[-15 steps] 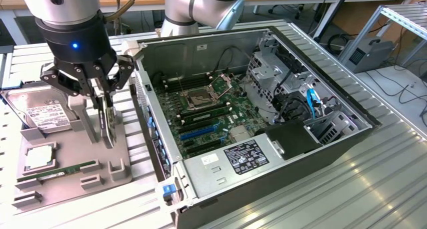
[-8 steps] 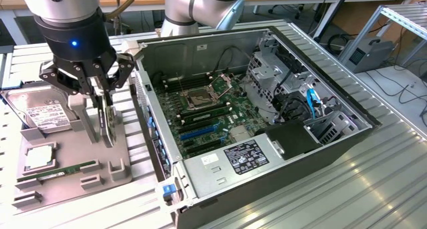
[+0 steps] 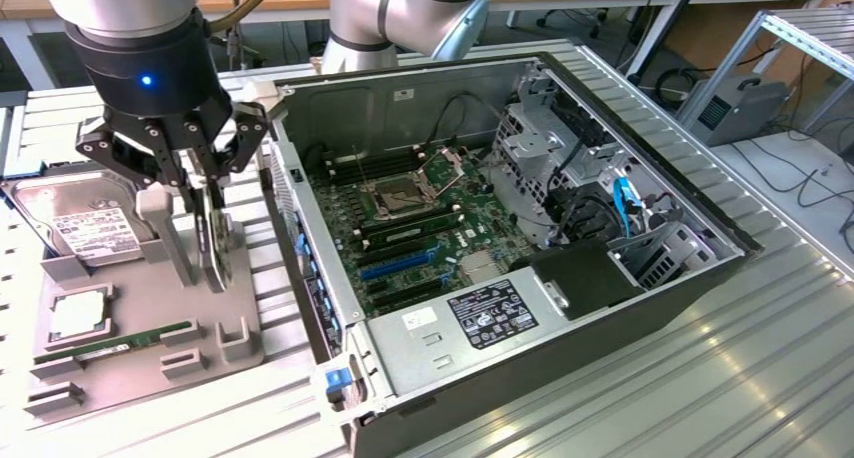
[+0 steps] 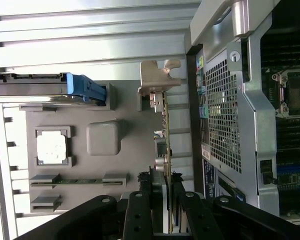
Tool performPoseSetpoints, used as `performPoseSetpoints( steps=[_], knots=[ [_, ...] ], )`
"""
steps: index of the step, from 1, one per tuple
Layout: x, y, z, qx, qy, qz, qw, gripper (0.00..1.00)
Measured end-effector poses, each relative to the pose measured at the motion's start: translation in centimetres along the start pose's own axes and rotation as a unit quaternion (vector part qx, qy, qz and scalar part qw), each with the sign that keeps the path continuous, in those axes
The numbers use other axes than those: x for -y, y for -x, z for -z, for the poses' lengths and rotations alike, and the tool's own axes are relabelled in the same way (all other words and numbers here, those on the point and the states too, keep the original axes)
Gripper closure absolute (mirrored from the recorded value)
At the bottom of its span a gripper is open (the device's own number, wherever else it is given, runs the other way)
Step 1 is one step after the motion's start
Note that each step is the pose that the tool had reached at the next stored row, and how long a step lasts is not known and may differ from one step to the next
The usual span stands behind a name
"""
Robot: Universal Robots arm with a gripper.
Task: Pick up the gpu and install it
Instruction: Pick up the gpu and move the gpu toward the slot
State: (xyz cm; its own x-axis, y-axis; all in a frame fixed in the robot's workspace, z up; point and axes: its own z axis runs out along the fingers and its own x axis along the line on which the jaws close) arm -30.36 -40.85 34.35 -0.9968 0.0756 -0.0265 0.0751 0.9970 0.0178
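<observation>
The gpu (image 3: pixel 214 246) stands on edge above the grey parts tray (image 3: pixel 134 373), to the exterior view's left of the open computer case (image 3: pixel 694 240). In the wrist view I see the gpu (image 4: pixel 165 125) edge-on, a thin green board with its silver end bracket (image 4: pixel 157 77) at the far end. My gripper (image 3: pixel 198 183) comes down on it from above. The gripper (image 4: pixel 161 184) has a black finger (image 4: pixel 141 210) pressed on each side of the card, so it is shut on the gpu. Whether the card's lower edge still rests in the tray I cannot tell.
The motherboard (image 3: pixel 414 223) lies in the case with blue slots (image 3: pixel 400 266) near its front. The tray also holds a hard drive (image 3: pixel 74 223), a processor chip (image 3: pixel 78 313) and a RAM stick (image 3: pixel 114 346). The case's perforated rear wall (image 4: pixel 222 120) is close beside the card.
</observation>
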Motion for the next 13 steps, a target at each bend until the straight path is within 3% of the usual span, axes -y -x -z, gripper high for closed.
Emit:
performPoseSetpoints(
  steps=[13],
  knots=[
    [-0.01, 0.02, 0.69, 0.0, 0.0, 0.0, 1.0, 0.73]
  ],
)
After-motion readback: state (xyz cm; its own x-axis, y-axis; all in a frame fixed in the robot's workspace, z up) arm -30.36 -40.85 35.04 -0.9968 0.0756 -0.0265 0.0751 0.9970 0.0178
